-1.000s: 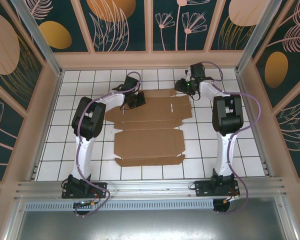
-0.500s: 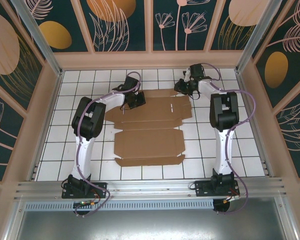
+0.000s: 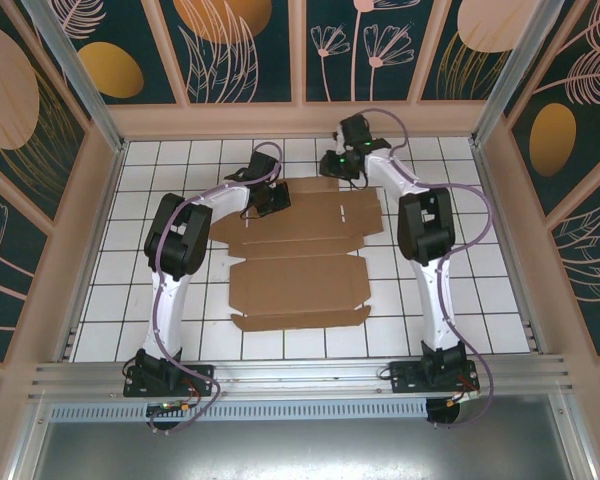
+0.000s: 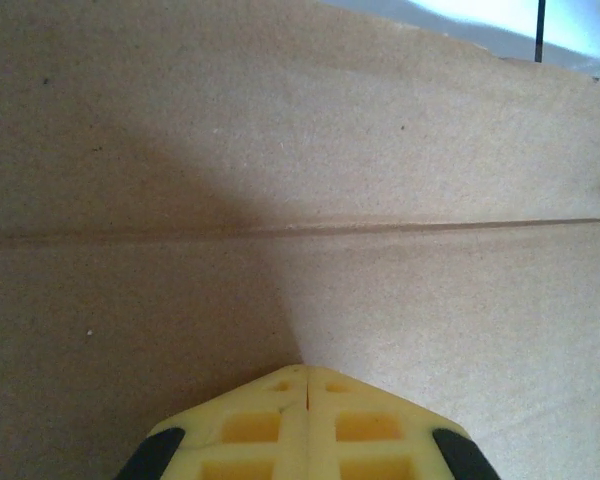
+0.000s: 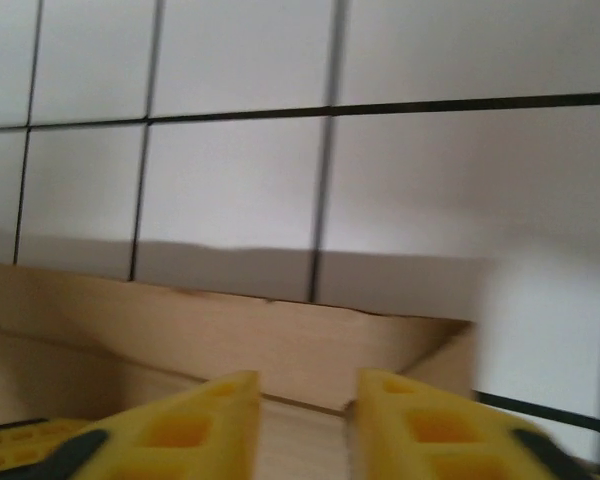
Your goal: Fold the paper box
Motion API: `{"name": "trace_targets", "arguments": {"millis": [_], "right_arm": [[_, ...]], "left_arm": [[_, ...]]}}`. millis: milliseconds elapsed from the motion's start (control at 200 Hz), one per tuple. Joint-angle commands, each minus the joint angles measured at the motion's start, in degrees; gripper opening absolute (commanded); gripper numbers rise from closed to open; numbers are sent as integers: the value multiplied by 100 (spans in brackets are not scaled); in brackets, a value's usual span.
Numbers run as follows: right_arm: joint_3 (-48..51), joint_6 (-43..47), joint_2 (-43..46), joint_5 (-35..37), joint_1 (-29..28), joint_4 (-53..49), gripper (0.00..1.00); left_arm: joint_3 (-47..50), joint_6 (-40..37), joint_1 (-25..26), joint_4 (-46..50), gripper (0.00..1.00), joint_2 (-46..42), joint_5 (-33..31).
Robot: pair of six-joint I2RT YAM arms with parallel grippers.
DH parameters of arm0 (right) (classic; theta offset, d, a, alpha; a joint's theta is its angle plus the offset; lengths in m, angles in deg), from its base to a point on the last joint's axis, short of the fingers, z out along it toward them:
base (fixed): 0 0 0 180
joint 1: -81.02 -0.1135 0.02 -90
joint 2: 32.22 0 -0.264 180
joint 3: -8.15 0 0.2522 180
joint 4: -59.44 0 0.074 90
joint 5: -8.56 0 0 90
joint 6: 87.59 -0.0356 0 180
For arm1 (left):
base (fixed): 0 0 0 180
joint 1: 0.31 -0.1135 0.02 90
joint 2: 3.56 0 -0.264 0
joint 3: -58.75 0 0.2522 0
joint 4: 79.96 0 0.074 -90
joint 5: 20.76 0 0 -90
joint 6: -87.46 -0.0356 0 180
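Over on the left, the left arm's jaws are pressed together, tips down on the far-left panel of the paper box (image 3: 298,285), which lies mostly flat on the tiled tabletop (image 3: 110,300). Further right, the right arm's jaws stand slightly spread at its far flap.

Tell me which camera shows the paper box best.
Top external: the whole paper box lies spread out, flaps and slots visible. The left wrist view catches a close patch with one crease; the right wrist view, an edge strip against the white tiles.
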Motion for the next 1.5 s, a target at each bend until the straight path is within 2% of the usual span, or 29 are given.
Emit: {"name": "trace_targets", "arguments": {"millis": [0, 230, 345, 530, 716, 801, 851, 961, 1026, 1166, 1341, 1496], "right_arm": [[-197, 21, -328, 123, -100, -374, 41], [-307, -207, -663, -338, 50, -197, 45], [-231, -195, -540, -578, 120, 10, 45], [-45, -163, 195, -605, 192, 189, 46], [1317, -400, 1494, -402, 36, 901, 45], [2042, -499, 1901, -181, -94, 1120, 42], [2356, -494, 2025, 6, -166, 1102, 36], [3130, -463, 2177, 330, -325, 1248, 11], [3412, -408, 2144, 432, -460, 1292, 0], [3618, -313, 1886, 896, -736, 1220, 0], [3737, -502, 1471, 1014, -744, 1198, 0], [3839, -551, 1325, 1232, -744, 1114, 0]], "left_arm": [[-24, -121, -12, 380, 0, 266, -136], [4, -139, -14, 380, 0, 261, -141], [13, -147, -12, 380, 0, 251, -131], [90, -120, -28, 320, 0, 127, -154], [139, -12, -60, 215, 0, 69, -35], [156, 34, -74, 136, 0, 59, 88], [158, 50, -85, 95, 0, 34, 148], [119, 79, -99, 70, 0, -28, 149], [86, 98, -109, 67, 0, -43, 175], [-1, 151, -109, 72, 0, -29, 245], [-271, 146, -163, 190, 0, -91, 211], [-292, 168, -440, 193, 1, -504, 16]]}}
